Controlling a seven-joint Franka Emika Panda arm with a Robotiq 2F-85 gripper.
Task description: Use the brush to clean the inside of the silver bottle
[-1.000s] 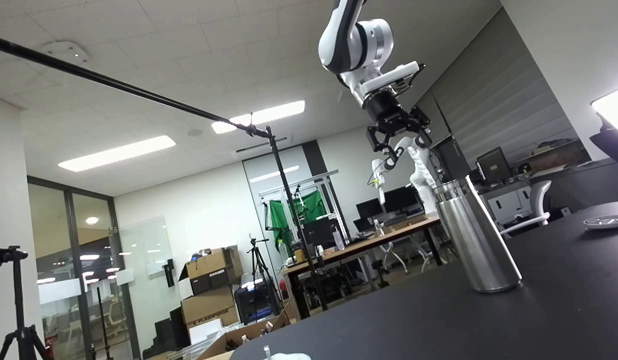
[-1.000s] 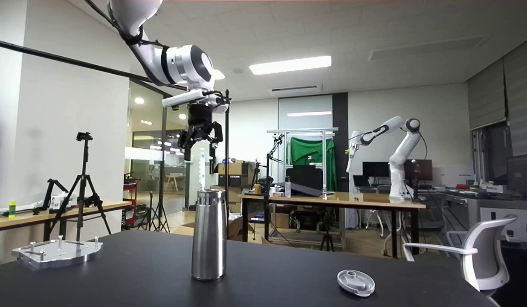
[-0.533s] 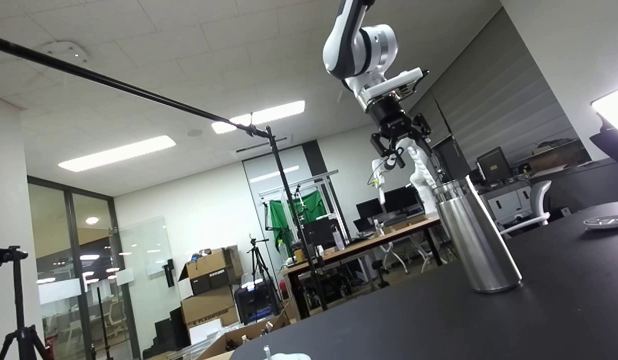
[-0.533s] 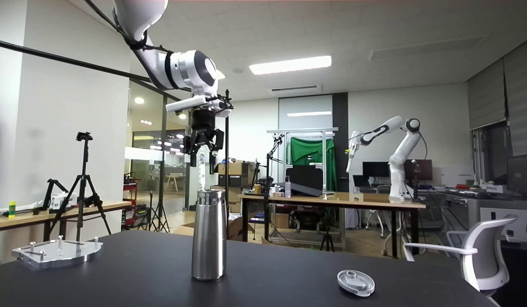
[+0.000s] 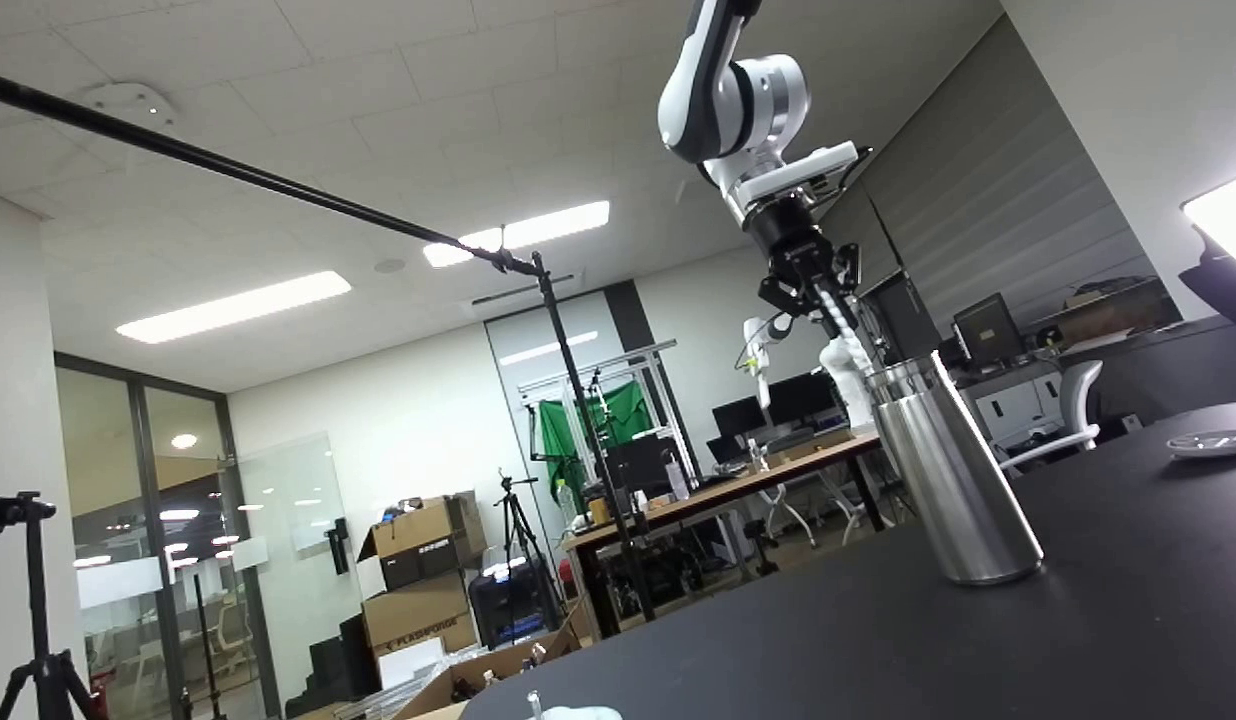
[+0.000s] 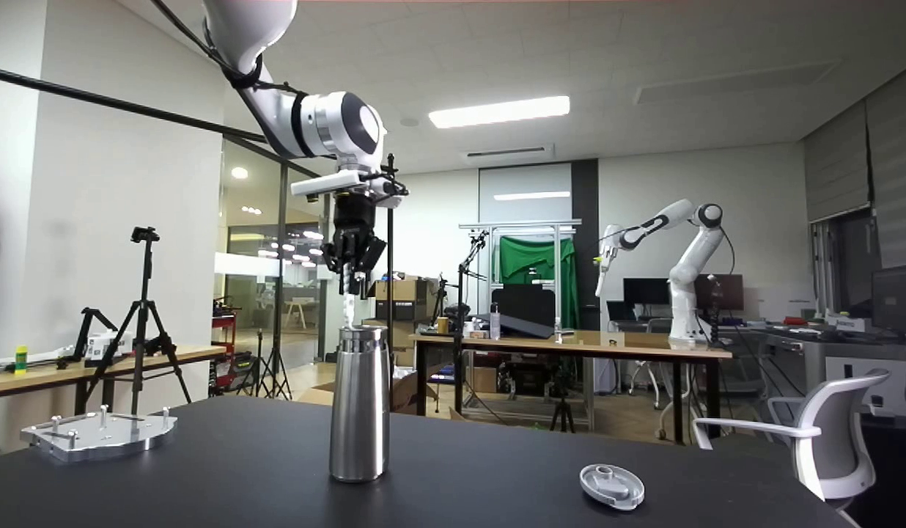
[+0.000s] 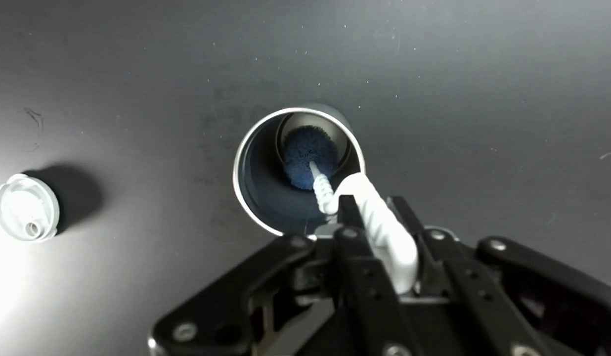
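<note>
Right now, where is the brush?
In the wrist view, right of the pale lid, the brush stands blue bristles down inside the silver bottle, its white handle between the fingers of the gripper.

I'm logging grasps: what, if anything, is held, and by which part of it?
The gripper straddles the thick white handle of the brush, but whether it grips cannot be told.

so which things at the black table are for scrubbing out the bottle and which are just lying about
For the job:
silver bottle, standing upright
brush, its blue head inside the bottle
gripper, straddling the brush handle

Just lying about:
pale lid-like piece
plate with short posts
</note>
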